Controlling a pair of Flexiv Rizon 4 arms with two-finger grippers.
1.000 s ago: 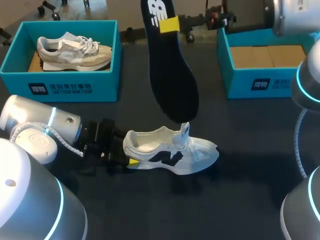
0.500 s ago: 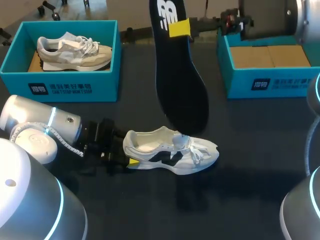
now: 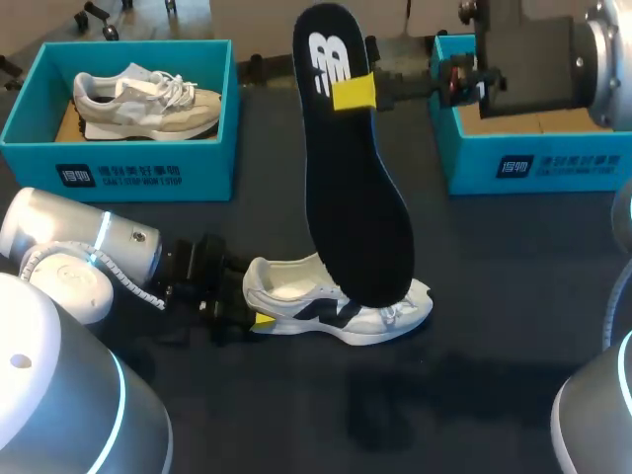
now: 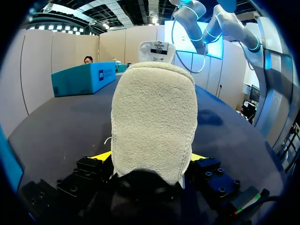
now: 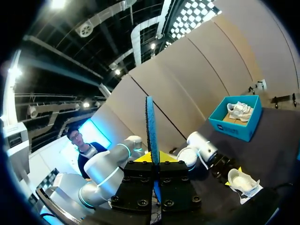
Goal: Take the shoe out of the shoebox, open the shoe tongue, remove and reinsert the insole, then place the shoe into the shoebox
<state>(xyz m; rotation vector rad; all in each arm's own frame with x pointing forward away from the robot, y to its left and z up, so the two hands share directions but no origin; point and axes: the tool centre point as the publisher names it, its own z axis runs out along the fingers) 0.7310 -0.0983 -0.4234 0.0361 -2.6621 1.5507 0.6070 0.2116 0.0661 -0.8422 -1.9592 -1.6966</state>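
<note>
Insole [image 3: 355, 188] dangling right over the shoe [image 3: 281, 296]
Left gripper [image 3: 259, 318] is clamped on the white shoe's heel, down on the table [image 3: 474, 346]. Right gripper [image 3: 354, 91] pinches the black insole's top end, its bottom end well above the shoe. Two blue boxes [image 3: 118, 173] sit further back.

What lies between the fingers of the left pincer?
The heel of the white shoe, gripped from both sides by the left pincer; the left wrist view shows it.
</note>
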